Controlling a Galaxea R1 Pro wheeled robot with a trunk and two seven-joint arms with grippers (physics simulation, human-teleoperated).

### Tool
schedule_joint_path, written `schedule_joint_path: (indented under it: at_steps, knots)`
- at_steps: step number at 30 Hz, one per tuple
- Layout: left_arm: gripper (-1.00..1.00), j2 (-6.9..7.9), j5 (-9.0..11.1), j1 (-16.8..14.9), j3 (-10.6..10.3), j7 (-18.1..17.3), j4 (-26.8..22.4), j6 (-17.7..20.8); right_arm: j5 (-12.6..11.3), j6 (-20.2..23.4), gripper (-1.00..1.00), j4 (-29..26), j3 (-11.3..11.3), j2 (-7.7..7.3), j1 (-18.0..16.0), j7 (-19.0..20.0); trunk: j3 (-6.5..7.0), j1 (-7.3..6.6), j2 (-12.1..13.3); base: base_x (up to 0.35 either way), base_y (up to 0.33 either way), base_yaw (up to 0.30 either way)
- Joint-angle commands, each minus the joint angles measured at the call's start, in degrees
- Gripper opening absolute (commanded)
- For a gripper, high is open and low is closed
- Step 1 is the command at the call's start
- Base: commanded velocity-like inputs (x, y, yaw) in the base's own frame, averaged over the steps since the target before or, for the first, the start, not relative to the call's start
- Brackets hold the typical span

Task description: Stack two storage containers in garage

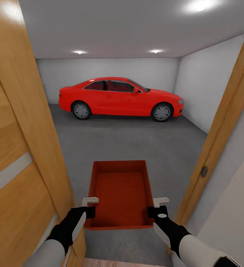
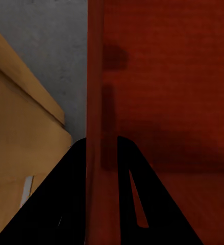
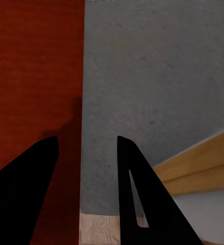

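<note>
The rig stood at the threshold of the garage, and I held one red-orange rectangular plastic bin without a lid [image 1: 120, 193] out ahead at twelve o'clock, level, above the dark grey speckled concrete floor [image 1: 136, 141]. The left pincer [image 1: 89, 206] gripped the bin's left wall near its near corner; in the left wrist view that wall [image 2: 95, 102] ran straight between the two black fingers [image 2: 60, 204], which were pressed against it, so I read the left pincer as pinching the wall. The right pincer [image 1: 158, 207] sat at the bin's right wall near its near corner. In the right wrist view the red wall [image 3: 35, 76] lay beside one black finger [image 3: 25, 189], with grey floor showing between the fingers, so I could not tell whether that pincer was clamped.

An orange-brown wooden door [image 1: 14, 122] stood close at nine o'clock and a wooden door frame [image 1: 225, 111] close at three o'clock, the bin passing between them with little margin. A glossy red coupe [image 1: 122, 98] was parked well ahead at twelve o'clock, across the far wall.

As I judged it, the step in hand was carrying the bin through the doorway. To do it well I would have kept both arms moving together, held the bin level, driven straight, and set it down on open concrete well short of the car.
</note>
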Motion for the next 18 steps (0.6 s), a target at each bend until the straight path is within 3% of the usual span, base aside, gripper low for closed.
schedule_joint_path:
  at_steps: [1, 10, 18]
  knots:
    - [-1.00, -0.04, -1.77, -0.04, 0.29, 2.04, -0.22, 0.05, -1.10, 0.28, -1.00, -0.09, 0.18, 1.13, -0.05, -0.48, -0.09, 0.04, -0.08, 0.163, 0.129, -0.003]
    - [-1.00, -0.04, -1.81, -0.04, 0.29, 2.04, -0.44, 0.05, -1.10, 0.28, -1.00, -0.09, 0.18, 1.12, -0.05, -0.48, -0.09, 0.04, -0.08, 0.031, 0.023, -0.002]
    - [-1.00, -0.04, -1.81, -0.04, 0.29, 2.04, -0.46, 0.05, -1.10, 0.28, -1.00, -0.09, 0.17, 1.13, -0.05, -0.48, -0.09, 0.04, -0.08, 0.000, 0.000, -0.183]
